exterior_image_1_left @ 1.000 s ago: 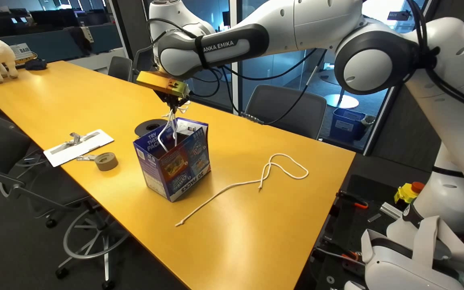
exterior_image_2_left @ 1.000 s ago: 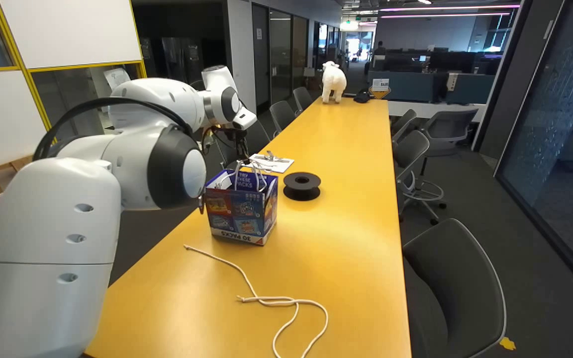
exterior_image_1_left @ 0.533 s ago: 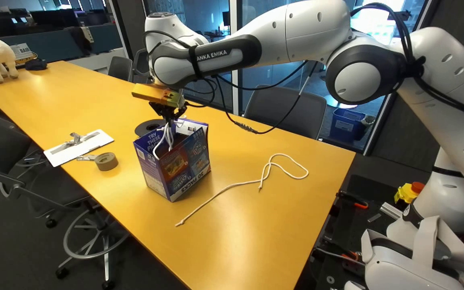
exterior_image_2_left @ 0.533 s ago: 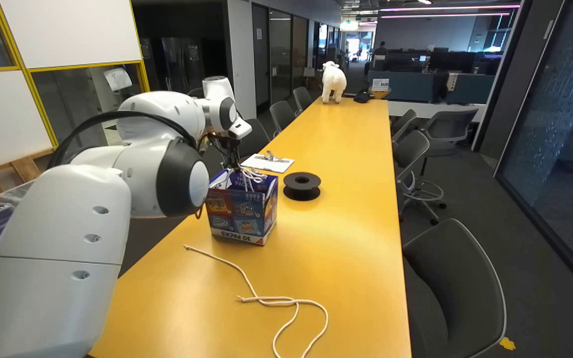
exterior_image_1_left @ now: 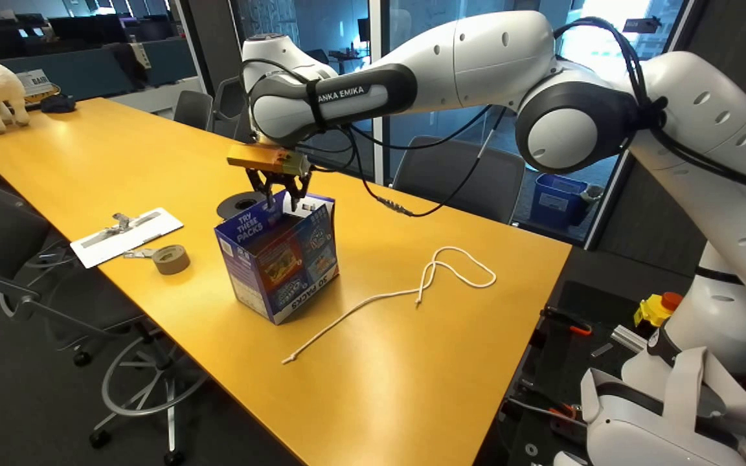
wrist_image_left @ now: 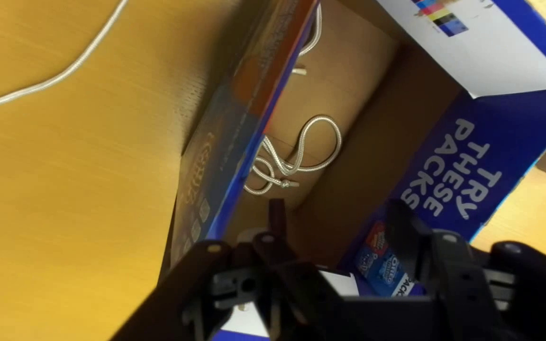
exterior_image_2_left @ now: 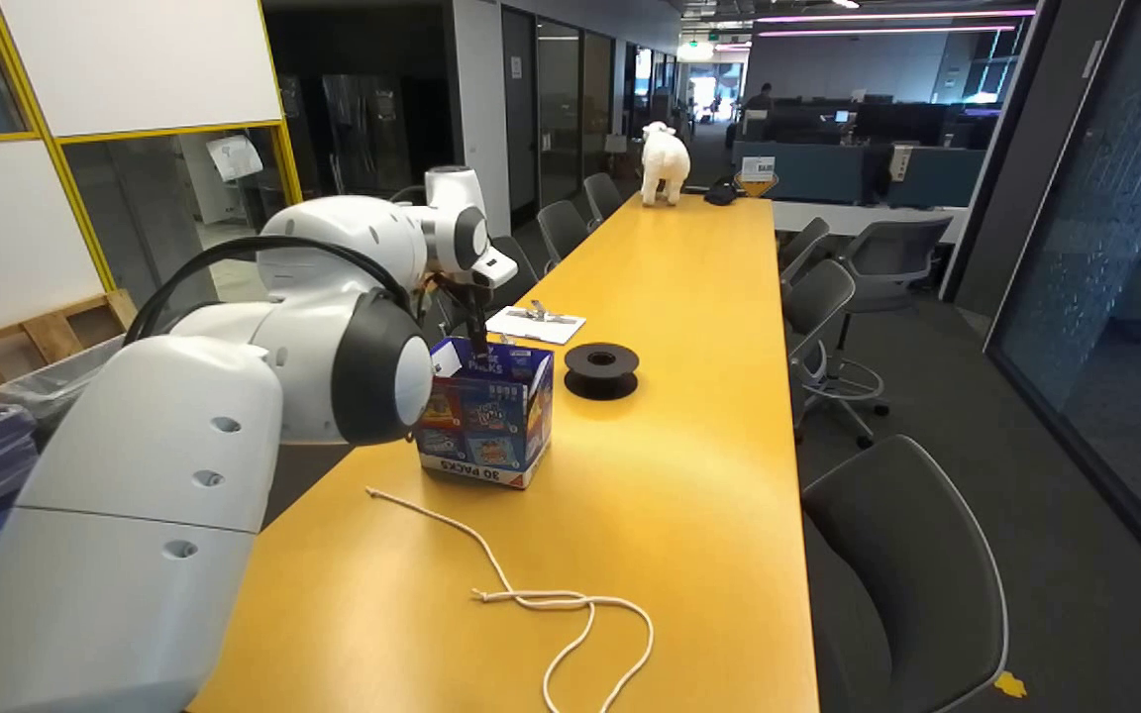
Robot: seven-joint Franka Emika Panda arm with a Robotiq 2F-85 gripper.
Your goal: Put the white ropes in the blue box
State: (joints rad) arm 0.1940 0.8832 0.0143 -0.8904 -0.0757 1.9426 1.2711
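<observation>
The blue box (exterior_image_1_left: pixel 298 272) stands upright on the table with its flaps up, in both exterior views. My gripper (exterior_image_1_left: pixel 282 203) points down over its mouth, tips around rim height. In the wrist view its jaws are apart and nothing sits between the fingers (wrist_image_left: pixel 277 215). White rope (wrist_image_left: pixel 288 170) lies curled on the box floor in that view, part of it hidden by the near wall. A long white rope (exterior_image_2_left: pixel 531 595) rests on the table outside the box, loosely looped at one end.
A black spool (exterior_image_2_left: pixel 600 384) stands close beside the box. Farther along are a clipboard (exterior_image_1_left: pixel 153 226) and a brown tape roll (exterior_image_1_left: pixel 171 260). Chairs line the table, and a white plush animal (exterior_image_2_left: pixel 666 163) stands at the far end.
My gripper came down toward the box and then opened. The rope bundle that hung from it dropped inside. The rope on the table stayed where it was.
</observation>
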